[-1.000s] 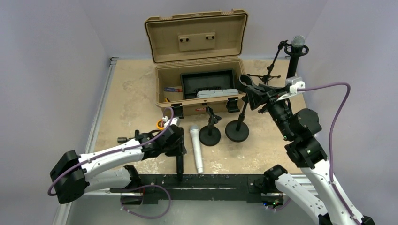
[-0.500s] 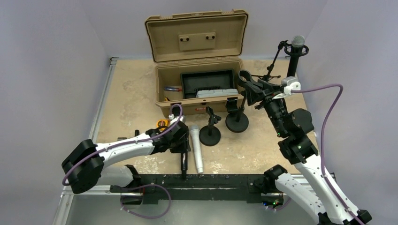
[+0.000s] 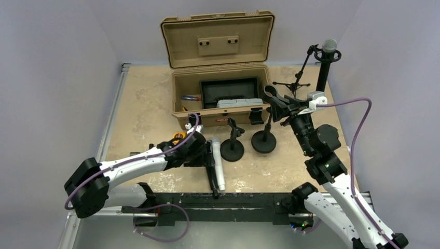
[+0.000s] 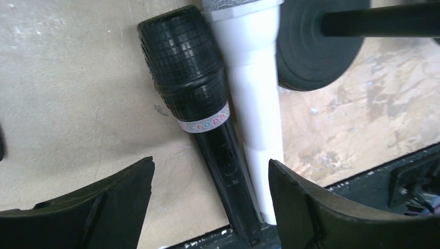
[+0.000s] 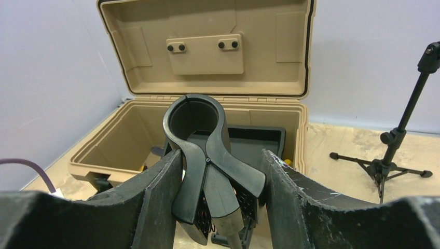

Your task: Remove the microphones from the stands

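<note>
A tan case (image 3: pixel 254 41) is set at the far edge of the table, near the middle, with its lid stood open. Small red and yellow things (image 3: pixel 188 101) are seen at its left end, too small to be told apart. A black tray (image 3: pixel 228 88) is laid in the middle, with a grey box (image 3: pixel 239 104) in front of it.

The left arm is bent out to the left and stretched low over the table. The left gripper (image 4: pixel 210 163) is held wide open above the black microphone (image 4: pixel 207 119), and nothing is gripped. The black microphone is laid flat by the near edge, touching the white microphone (image 4: pixel 257 93) on its right. A short stand (image 3: pixel 232 149) is stood just beside them.

The right arm is raised up from the near edge and bent toward the case. The right gripper (image 5: pixel 222 155) is closed on the clip (image 5: pixel 200 145) at the top of the round-base stand (image 3: pixel 263 141). The black microphone is well apart from this clip.

A thin tripod stand (image 3: pixel 297 80) is stood near the far right corner. A grey-headed microphone (image 3: pixel 329 45) is held up on a tall stand in that corner.

The colored band with letters on the black microphone is shown only by the left wrist view. The round ring of the clip is shown best by the right wrist view. Both arms and the grey-headed microphone are shown only from the top.
</note>
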Controlling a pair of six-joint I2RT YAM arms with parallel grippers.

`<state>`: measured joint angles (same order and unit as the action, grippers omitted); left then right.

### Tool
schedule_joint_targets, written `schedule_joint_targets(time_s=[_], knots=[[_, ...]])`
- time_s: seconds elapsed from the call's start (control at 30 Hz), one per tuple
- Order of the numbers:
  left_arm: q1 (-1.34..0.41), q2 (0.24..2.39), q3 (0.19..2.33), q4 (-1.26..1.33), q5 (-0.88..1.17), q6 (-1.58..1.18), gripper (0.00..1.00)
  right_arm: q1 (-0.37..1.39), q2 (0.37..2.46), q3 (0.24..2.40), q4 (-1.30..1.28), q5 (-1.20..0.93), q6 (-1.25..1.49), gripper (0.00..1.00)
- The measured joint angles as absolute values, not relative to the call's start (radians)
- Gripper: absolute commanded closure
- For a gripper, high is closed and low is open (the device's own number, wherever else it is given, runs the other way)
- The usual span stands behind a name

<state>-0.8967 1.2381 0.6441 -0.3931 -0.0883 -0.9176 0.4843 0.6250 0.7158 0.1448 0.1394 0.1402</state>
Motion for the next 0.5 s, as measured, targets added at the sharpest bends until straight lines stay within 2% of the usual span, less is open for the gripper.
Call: schedule_joint_targets(time_s=[0.3,0.5], knots=[[-0.891,0.984,0.766,-0.488,-0.019,-0.815,0.12,0.484,0.584,0.712,0.125,0.131,0.177,0.89],[-0.891,0.947,1.038,-0.478,0.157,-0.740,0.11,0.484,0.591,0.712,0.118,0.112,0.212,0.80]])
